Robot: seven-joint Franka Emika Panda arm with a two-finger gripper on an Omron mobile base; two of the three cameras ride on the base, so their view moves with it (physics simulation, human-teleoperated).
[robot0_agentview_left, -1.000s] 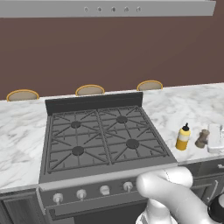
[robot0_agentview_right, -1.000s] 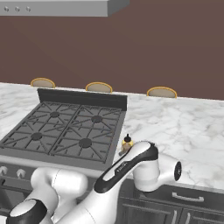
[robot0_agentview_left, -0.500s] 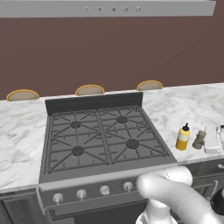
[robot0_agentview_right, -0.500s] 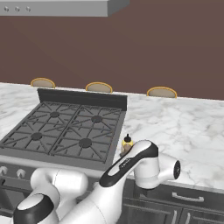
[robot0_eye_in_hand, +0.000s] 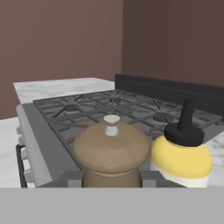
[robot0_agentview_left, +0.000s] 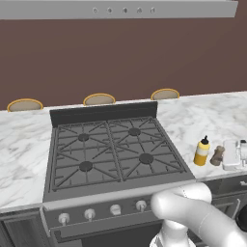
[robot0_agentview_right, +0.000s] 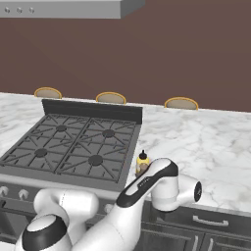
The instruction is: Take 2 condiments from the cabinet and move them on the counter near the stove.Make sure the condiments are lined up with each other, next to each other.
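Brown wall (robot0_agentview_left: 120, 62), grey range hood (robot0_agentview_right: 68, 9), three round stools (robot0_agentview_left: 99, 99)

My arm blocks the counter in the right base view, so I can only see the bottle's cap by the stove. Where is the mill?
Observer: The mill stands upright on the counter, just right of the bottle, on the side away from the stove.
Operator: Is it gripped?
Observer: Yes. In the hand view the gripper is shut on the mill, with a finger at each side.
Operator: Do the two touch?
Observer: The left base view shows them close side by side near the counter's front edge. I cannot tell whether they touch.
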